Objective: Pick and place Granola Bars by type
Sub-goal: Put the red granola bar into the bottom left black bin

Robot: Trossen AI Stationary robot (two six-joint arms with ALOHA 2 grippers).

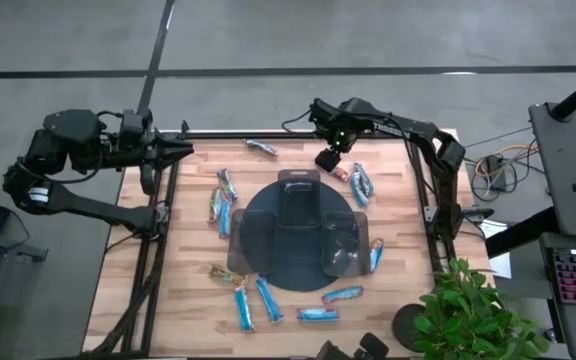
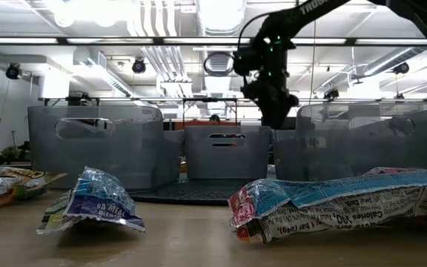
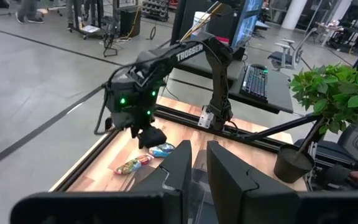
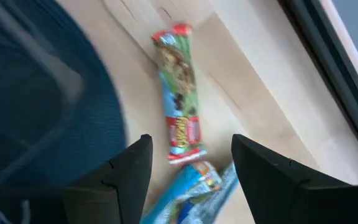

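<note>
Lying on the wood between the spread, empty jaws of the right gripper (image 4: 190, 167) is a red-ended bar (image 4: 180, 117), with a blue bar (image 4: 191, 190) beside it, partly cut off. The dark tray (image 4: 48, 99) beside them is blurred. The left gripper (image 3: 196, 165) waits off the table edge, jaws narrow, holding nothing.

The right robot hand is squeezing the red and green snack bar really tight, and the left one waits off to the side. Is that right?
Not quite. The right gripper is open above the red and green bar, not squeezing it; the right wrist view shows that. The left gripper does wait at the table's edge.
</note>
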